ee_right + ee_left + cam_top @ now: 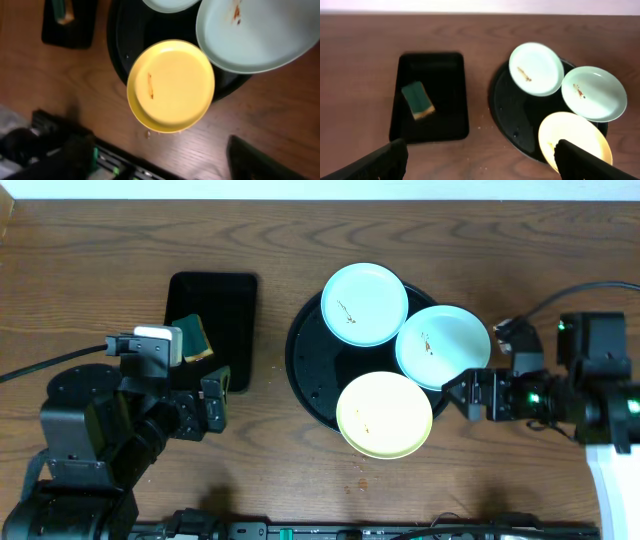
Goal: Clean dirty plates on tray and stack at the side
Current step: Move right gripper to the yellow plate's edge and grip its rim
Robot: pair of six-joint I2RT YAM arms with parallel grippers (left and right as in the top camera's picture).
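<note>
Pre-cleaning step: three smeared plates [385, 415] sat on the round tray [315, 365] centre-right, sponge [192, 337] lay in rectangular tray [228, 305] at left, left gripper [481, 146] and right gripper [458, 398] fingers wide, empty; next likely needed the left grabbing sponge.

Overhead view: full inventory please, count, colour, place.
blue plates: 2, pale mint with brown smears, on the round tray's far and right sides
yellow plate: 1, pale, faint smear, overhanging the tray's near rim
round tray: 1, glossy black, right of centre
rectangular tray: 1, black, left of the round tray
sponge: 1, green with tan layer, on the rectangular tray
table: 1, brown wood
left gripper: 1, black, open, near the rectangular tray
right gripper: 1, black, open, beside the round tray's right rim
</note>
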